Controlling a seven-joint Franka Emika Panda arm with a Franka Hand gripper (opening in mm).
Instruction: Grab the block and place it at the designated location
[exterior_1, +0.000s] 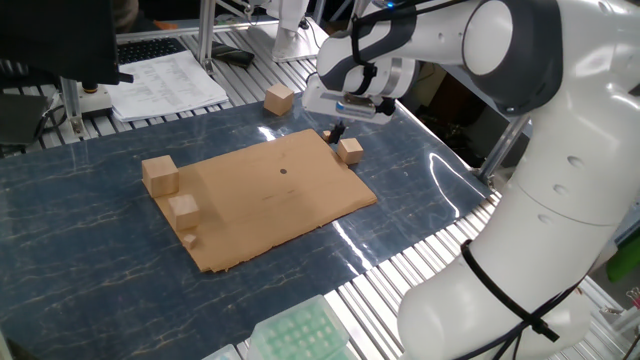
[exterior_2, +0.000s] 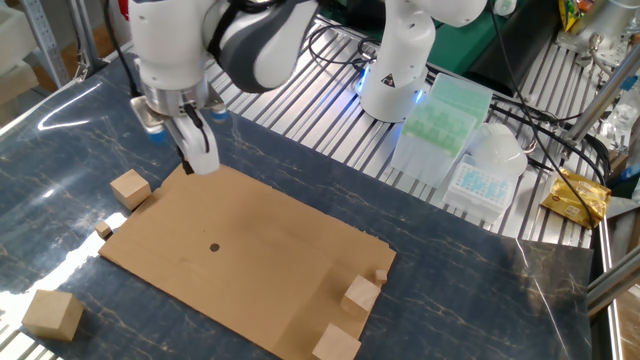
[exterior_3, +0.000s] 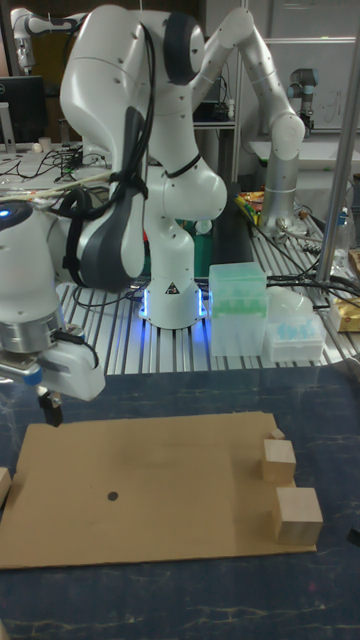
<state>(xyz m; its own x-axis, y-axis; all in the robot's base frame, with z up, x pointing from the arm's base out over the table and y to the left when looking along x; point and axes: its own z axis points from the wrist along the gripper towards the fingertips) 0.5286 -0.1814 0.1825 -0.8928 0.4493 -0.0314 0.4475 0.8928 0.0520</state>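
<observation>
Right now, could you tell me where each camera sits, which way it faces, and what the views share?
One fixed view: high beside the robot's white arm, looking across the cardboard sheet; the hand hangs by the block.
The other fixed view: high on the opposite side, facing the robot's base; hand, block.
Tall fixed view: high above the table edge, facing the base; hand.
All three show the sheet's black dot.
</observation>
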